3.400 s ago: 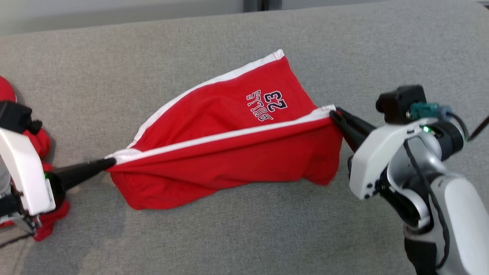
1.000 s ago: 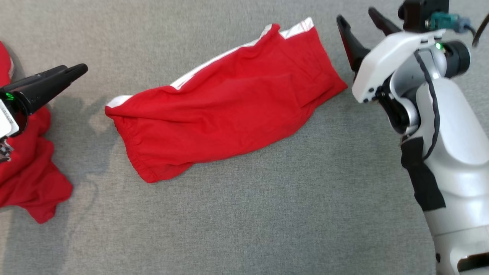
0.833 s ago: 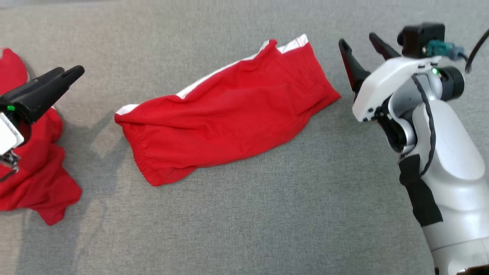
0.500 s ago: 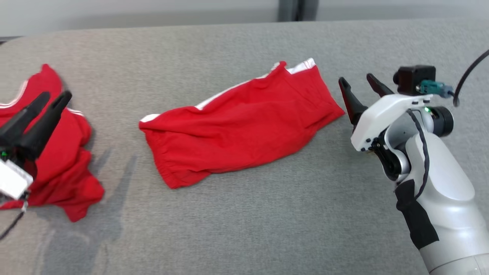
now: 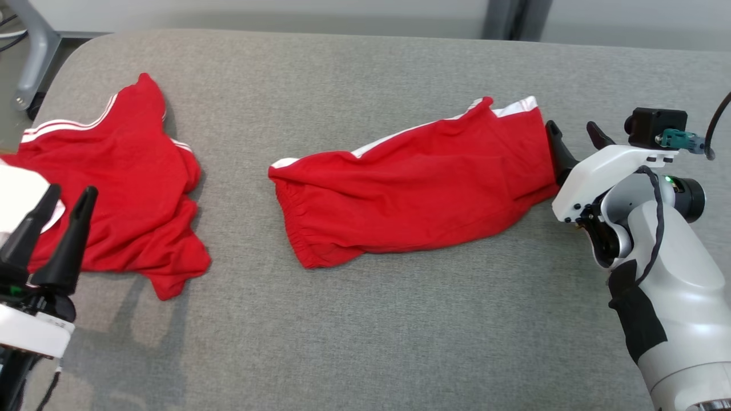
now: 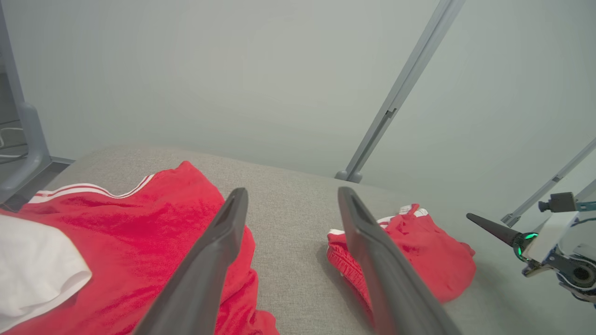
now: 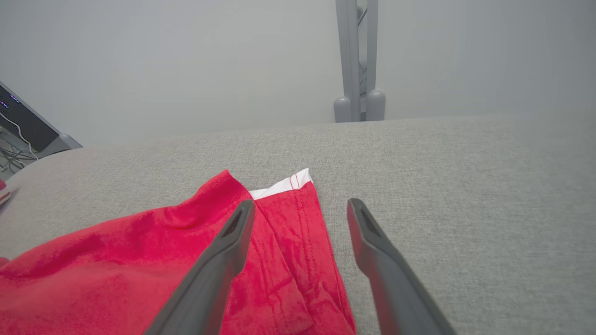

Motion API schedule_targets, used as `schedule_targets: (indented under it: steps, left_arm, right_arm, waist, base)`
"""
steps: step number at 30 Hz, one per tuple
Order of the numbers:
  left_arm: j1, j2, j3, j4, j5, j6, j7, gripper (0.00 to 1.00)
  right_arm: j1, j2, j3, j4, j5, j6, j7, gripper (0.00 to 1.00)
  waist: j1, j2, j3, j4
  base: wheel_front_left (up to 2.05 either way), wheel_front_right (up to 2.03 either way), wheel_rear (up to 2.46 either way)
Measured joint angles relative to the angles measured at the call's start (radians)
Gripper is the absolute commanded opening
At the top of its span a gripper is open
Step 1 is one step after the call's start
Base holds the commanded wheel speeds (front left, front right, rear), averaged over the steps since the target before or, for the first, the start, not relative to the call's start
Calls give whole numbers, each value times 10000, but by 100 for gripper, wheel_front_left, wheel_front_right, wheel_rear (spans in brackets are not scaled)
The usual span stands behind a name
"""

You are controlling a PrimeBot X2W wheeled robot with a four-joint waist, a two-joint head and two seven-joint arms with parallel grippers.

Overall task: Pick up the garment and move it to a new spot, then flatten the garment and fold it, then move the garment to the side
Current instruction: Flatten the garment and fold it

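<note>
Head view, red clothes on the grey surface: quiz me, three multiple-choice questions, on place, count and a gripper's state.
1. Where is the right gripper? A. By the right end of the red shorts. B. By their left end. C. Above their middle.
2. How many red garments lie on the grey surface? A. One. B. Two. C. Three.
3. The left gripper is: A. Open, empty. B. Shut on cloth. C. Shut, empty.
Answers: 1 A, it sits at the white-trimmed hem; 2 B, shorts plus a crumpled striped garment; 3 A, fingers apart, nothing between.
</note>
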Motion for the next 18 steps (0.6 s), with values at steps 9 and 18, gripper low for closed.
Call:
schedule_targets:
  steps: [9, 18]
  left_arm:
    - [1016, -2084, 1392, 424, 1649, -69, -100, 100]
    - [1263, -2905, 1670, 263, 3022, -113, -102, 100]
  right_arm:
    - [-569, 12, -754, 1524, -554, 0, -359, 100]
    - [-1063, 12, -1415, 2631, -1060, 0, -259, 100]
  waist:
    - [0, 0, 217, 515]
    - [0, 0, 348, 678]
  base:
    - [0, 0, 0]
    - [0, 0, 0]
